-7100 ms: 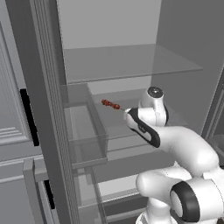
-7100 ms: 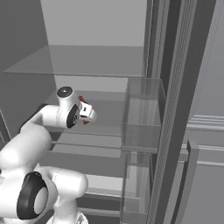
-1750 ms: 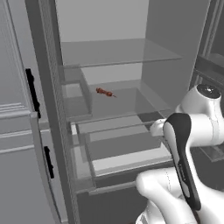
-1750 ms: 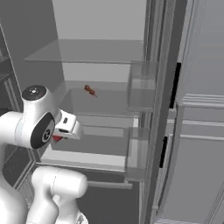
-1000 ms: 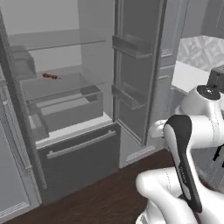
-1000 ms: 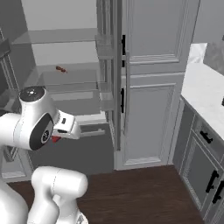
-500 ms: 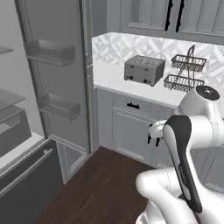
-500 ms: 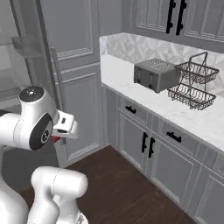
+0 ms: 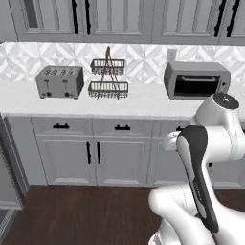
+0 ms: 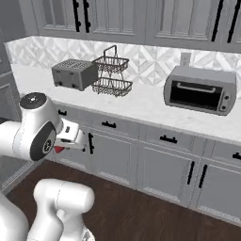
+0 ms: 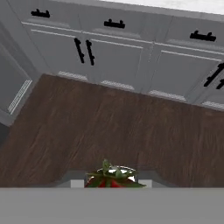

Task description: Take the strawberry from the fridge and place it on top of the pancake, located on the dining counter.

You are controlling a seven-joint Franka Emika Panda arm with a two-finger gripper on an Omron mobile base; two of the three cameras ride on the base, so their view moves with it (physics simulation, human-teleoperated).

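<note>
My gripper (image 10: 60, 148) hangs low in front of my white arm, shut on the strawberry (image 11: 114, 178). In the hand view the strawberry is a small red fruit with green leaves at the bottom, above dark wooden floor. A speck of the red strawberry (image 10: 58, 149) peeks out under the hand in the right base view. The fridge's dark grey side (image 10: 8, 28) stands at the far left edge. The pancake and the dining counter are out of view.
Ahead runs a white wall counter (image 9: 139, 103) on grey cabinets (image 9: 95, 158) with black handles. On it stand a toaster (image 9: 60, 81), a two-tier wire basket (image 9: 108, 79) and a toaster oven (image 9: 195, 80). Dark wooden floor (image 11: 131, 131) lies open before the cabinets.
The whole picture has swung from the open fridge to the wall counter, so the base has turned. The strawberry stays in the shut gripper and the arm keeps its pose.
</note>
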